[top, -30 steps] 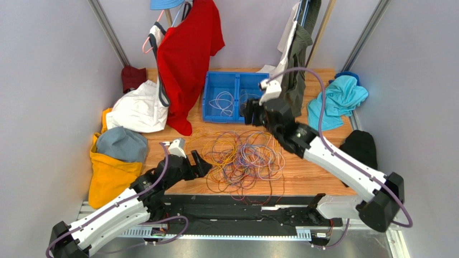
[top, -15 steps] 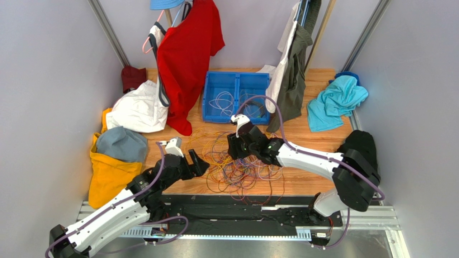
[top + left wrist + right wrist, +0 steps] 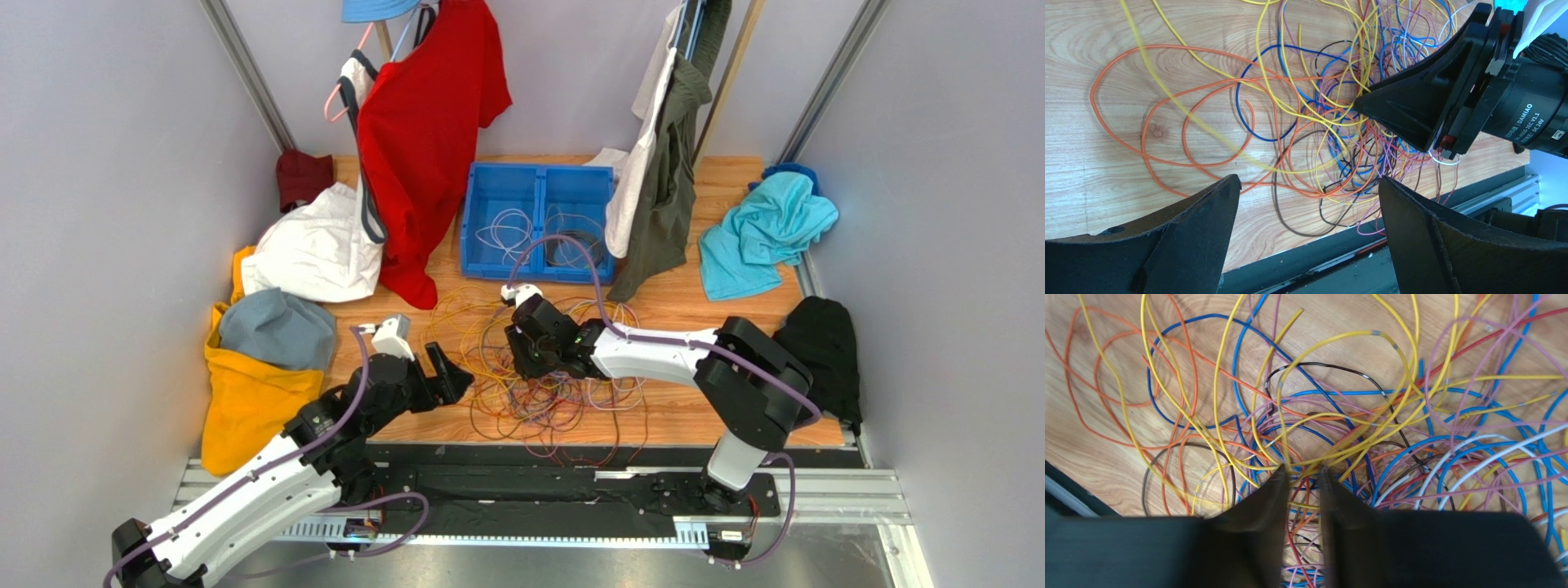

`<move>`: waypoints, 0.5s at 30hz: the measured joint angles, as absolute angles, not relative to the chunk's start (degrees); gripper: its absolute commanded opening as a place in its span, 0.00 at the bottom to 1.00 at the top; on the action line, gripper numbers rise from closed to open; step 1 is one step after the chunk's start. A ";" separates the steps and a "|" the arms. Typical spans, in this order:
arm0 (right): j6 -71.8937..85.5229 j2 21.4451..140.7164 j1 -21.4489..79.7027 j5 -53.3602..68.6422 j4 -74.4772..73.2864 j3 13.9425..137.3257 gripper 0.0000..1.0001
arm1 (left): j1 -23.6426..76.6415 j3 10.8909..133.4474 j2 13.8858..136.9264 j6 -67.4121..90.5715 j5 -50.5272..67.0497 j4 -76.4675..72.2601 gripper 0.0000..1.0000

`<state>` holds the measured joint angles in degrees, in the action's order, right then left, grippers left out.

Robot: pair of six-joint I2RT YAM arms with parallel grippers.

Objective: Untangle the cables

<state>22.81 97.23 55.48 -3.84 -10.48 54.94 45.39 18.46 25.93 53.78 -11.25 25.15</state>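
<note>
Right wrist view: my right claw (image 3: 1303,471) is almost pressed together inside the cables (image 3: 1352,435); whether it pinches, I cannot tell. My left claw (image 3: 1308,180) is spread beside them.

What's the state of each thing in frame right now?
cables: tangled in one pile
left gripper: open, beside the pile, holding nothing
right gripper: down in the pile, jaws nearly together with strands between them; grip unclear
bin: upright, some cables in it
red shirt: hanging
</note>
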 measured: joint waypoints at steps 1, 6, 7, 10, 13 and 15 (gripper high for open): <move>22.94 97.21 55.48 -4.12 -10.81 54.94 0.07 | 45.39 18.46 25.82 53.78 -11.25 25.17 0.92; 23.14 92.77 55.86 -6.74 -11.75 54.54 0.00 | 45.39 18.46 24.36 53.78 -11.33 25.61 0.92; 23.09 90.98 56.05 -7.22 -12.08 54.46 0.00 | 45.39 18.46 24.08 53.76 -11.35 25.61 0.92; 22.94 82.35 57.76 -9.34 -13.67 54.22 0.00 | 45.39 18.46 23.55 53.67 -11.64 25.58 0.92; 22.59 72.14 60.66 -11.09 -14.81 54.24 0.00 | 45.39 18.48 23.35 53.43 -11.81 25.50 0.92; 22.39 64.18 62.89 -12.43 -16.47 54.68 0.00 | 45.39 18.61 23.27 53.17 -12.05 25.43 0.93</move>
